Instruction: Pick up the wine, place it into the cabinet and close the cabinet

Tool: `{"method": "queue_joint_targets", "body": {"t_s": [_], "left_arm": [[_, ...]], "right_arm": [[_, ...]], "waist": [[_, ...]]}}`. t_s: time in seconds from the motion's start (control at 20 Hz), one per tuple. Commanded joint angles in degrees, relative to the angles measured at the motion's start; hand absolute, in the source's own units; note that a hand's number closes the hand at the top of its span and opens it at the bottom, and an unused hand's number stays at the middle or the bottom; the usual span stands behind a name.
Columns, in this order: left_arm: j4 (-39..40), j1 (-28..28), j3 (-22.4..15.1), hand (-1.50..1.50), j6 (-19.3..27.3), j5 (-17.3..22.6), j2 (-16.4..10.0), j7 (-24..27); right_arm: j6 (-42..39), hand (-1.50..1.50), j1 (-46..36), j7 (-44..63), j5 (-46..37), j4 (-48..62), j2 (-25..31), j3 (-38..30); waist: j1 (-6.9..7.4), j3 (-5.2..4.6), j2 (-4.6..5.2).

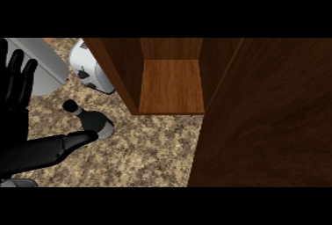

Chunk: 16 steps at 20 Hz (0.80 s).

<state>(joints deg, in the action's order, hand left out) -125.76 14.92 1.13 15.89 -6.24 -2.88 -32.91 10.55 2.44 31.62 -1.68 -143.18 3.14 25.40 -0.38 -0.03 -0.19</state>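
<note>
The left hand (16,88) is up at the left edge, fingers straight and spread. Its thumb reaches the base of the wine bottle (94,121) and perhaps touches it. The bottle sits on the speckled counter (142,149), left of the open wooden cabinet (172,88) and its door (266,123).

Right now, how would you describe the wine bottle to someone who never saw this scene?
Start at the open wooden cabinet; on the speckled counter off its front left corner, next to the left hand, is the wine bottle. It alone is dark green with a narrow neck and black cap, unlike the white rounded object behind it.
</note>
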Motion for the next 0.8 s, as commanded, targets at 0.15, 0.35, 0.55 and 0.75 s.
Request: {"method": "queue_joint_targets", "body": {"t_s": [0.15, 0.35, 0.55, 0.75], "left_arm": [[4.99, -0.64, 3.78, -1.50, -1.44, 3.47, -1.19, 3.36], [5.83, 0.16, 0.85, -1.50, 0.77, -0.83, 0.19, 2.41], [8.62, -6.31, 1.31, -1.50, -1.06, 2.21, 2.05, 11.66], [14.90, -3.50, 5.66, -1.50, -3.05, 5.35, -0.54, 13.50]], "right_arm": [[2.89, -1.50, -0.83, 4.53, -8.02, -7.48, 1.78, 2.56], [4.62, -1.50, -4.32, 9.17, -9.30, -9.31, 3.02, 3.46], [6.56, -1.50, -2.14, 7.22, -10.84, -9.26, 3.77, 7.34], [8.36, -1.50, -5.09, 9.45, -11.28, -8.55, 4.22, 6.49]], "waist": [[-0.15, -0.05, 0.06], [-0.31, -0.05, -0.05], [-0.46, -0.08, -0.07], [-0.54, -0.10, 0.03]]}}
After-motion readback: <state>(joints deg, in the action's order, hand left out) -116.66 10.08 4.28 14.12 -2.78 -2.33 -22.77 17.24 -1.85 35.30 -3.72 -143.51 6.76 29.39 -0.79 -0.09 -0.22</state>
